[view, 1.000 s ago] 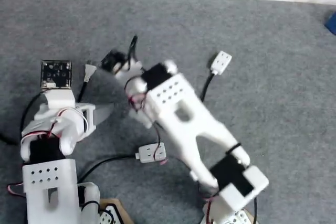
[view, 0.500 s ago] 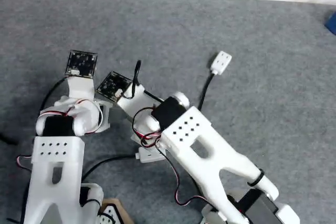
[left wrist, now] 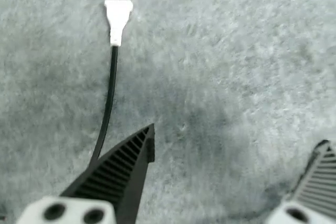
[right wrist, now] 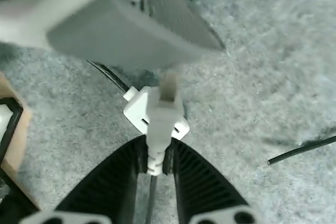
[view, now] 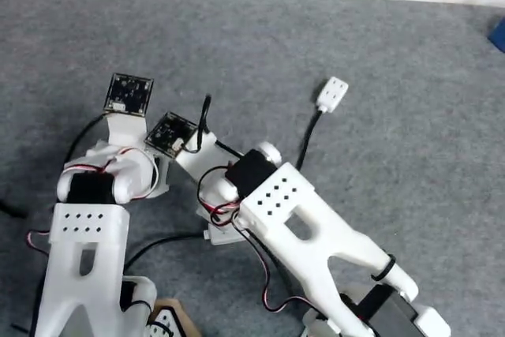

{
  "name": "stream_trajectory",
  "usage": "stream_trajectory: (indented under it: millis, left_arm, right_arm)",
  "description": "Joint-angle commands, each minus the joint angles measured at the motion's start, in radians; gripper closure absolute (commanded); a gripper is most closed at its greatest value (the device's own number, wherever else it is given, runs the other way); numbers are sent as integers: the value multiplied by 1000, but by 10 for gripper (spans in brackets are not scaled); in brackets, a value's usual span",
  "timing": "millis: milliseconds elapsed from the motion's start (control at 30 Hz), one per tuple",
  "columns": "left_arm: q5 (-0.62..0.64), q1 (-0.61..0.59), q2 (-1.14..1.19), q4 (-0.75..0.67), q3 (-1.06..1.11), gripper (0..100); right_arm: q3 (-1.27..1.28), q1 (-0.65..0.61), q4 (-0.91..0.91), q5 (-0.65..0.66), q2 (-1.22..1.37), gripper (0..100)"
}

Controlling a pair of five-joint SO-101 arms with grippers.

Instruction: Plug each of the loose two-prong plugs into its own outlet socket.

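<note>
Right gripper, fingers clamped on a white two-prong plug, has swung back to hover just above the near outlet socket, insertion seemingly next, as the left gripper, fingers wide apart and empty, moves right, away from the second plug lying loose on the carpet.

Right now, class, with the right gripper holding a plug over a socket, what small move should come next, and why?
Probably ease the plug slowly toward the socket. The right gripper is shut on the plug, whose tip overlaps the socket. Whether the prongs are lined up or seated cannot be told, so a short, careful advance seems safest.
</note>
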Motion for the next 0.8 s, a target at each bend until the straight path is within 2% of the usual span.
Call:
stream_trajectory:
  millis: [0, 133, 300, 433, 600, 767]
  left_arm:
    - [-5, 25, 1, 14, -73, 557]
    - [-5, 24, -1, 54, -105, 557]
    - [-9, 31, -4, 63, -33, 557]
    - [-11, 61, -4, 43, 41, 557]
    - [-11, 79, -4, 25, 59, 557]
    - [-11, 74, 1, 21, 59, 557]
  right_arm:
    - [21, -12, -48, -12, -7, 991]
    - [35, -12, -59, -12, 10, 991]
    - [-2, 16, -48, -14, 2, 991]
    - [-177, 70, 61, -14, 4, 991]
    - [-386, 73, 205, -14, 12, 991]
    - [-407, 70, 234, -14, 12, 991]
